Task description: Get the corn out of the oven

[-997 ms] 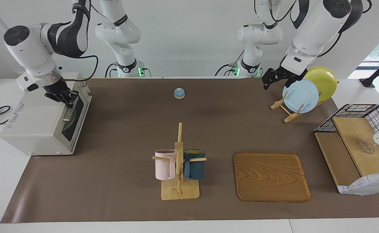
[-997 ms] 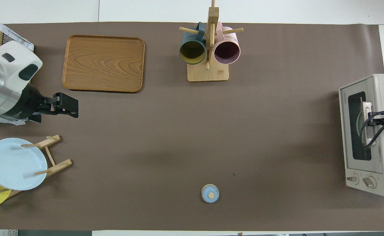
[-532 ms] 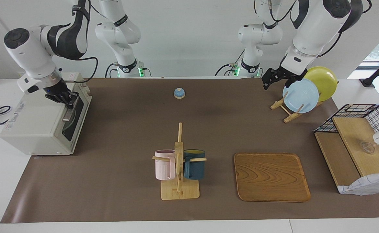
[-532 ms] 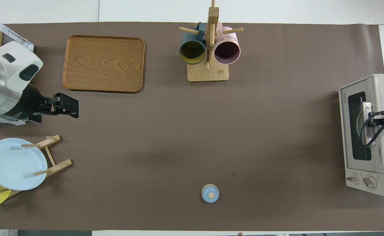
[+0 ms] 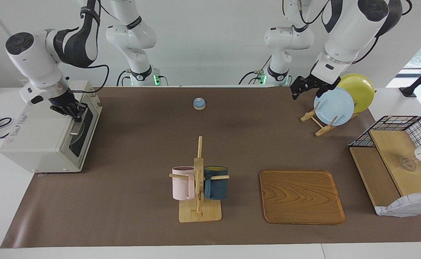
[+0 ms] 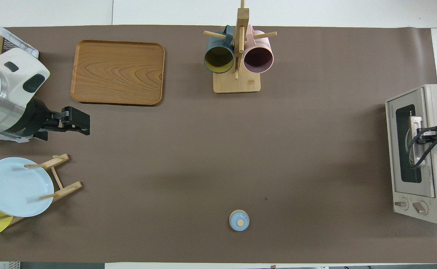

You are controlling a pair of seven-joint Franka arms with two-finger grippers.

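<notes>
The off-white oven (image 5: 41, 140) stands at the right arm's end of the table, and it also shows in the overhead view (image 6: 433, 112). Its dark glass door (image 5: 78, 138) looks shut or barely ajar. The corn is hidden. My right gripper (image 5: 74, 112) is near the middle of the metal bar handle (image 5: 75, 126) and is closed on it; it also shows in the overhead view (image 6: 419, 135). My left gripper (image 5: 305, 90) waits open and empty in the air beside the plate rack, and it also shows in the overhead view (image 6: 77, 124).
A wooden rack (image 5: 318, 124) holds a blue plate (image 5: 334, 105) and a yellow plate (image 5: 360, 90). A mug tree (image 5: 199, 187) holds a pink and a dark blue mug. A wooden tray (image 5: 301, 196), a black wire basket (image 5: 397, 124) and a small blue bell (image 5: 199, 103) are also there.
My right gripper has shifted slightly on the oven handle, and the handle's top has moved a little out from the oven. The left arm has barely moved.
</notes>
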